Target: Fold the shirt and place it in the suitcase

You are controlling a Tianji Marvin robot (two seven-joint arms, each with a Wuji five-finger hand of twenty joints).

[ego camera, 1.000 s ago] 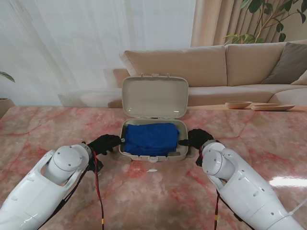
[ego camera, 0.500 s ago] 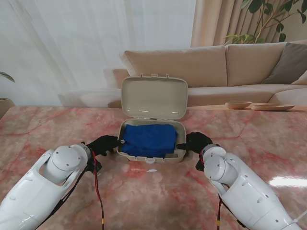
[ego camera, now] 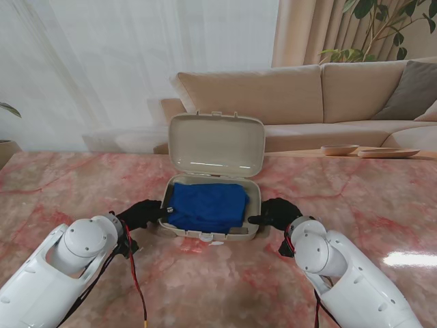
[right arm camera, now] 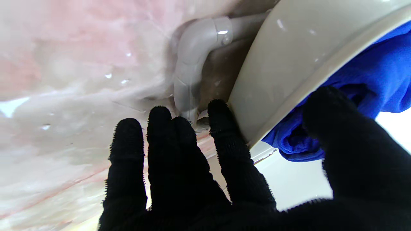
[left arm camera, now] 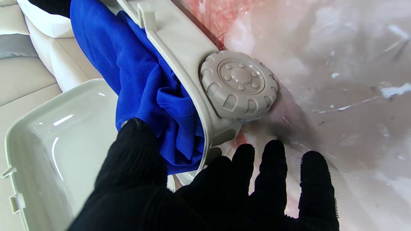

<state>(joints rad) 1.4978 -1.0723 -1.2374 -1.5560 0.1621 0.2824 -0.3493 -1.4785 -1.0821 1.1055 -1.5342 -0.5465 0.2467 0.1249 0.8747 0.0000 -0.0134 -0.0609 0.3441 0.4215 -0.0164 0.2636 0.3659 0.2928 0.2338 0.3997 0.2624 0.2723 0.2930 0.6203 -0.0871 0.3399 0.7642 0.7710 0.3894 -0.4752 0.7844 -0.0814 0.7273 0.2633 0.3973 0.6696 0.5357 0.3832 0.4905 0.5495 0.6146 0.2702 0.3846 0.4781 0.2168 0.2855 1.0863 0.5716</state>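
Observation:
A small beige suitcase (ego camera: 252, 205) lies open in the middle of the table with its lid (ego camera: 217, 145) standing up. The folded blue shirt (ego camera: 207, 203) lies inside it. My left hand (ego camera: 142, 213) grips the suitcase's left side: in the left wrist view the thumb lies over the rim (left arm camera: 179, 48) onto the shirt (left arm camera: 138, 73), and the fingers (left arm camera: 273, 166) reach beneath, by a wheel (left arm camera: 239, 85). My right hand (ego camera: 273, 213) grips the right side the same way, thumb on the shirt (right arm camera: 369, 77), fingers (right arm camera: 224, 138) under the shell (right arm camera: 289, 57) beside a handle tube (right arm camera: 192, 64).
The pink marble table (ego camera: 225, 287) stretches all round the suitcase. A beige sofa (ego camera: 307, 96) stands behind the table. Wooden trays (ego camera: 339, 149) lie at the far right edge. A red cable (ego camera: 136, 287) hangs along my left arm.
The suitcase has come nearer to me and slightly to the left, with both hands on its sides. Both arms have drawn back with it.

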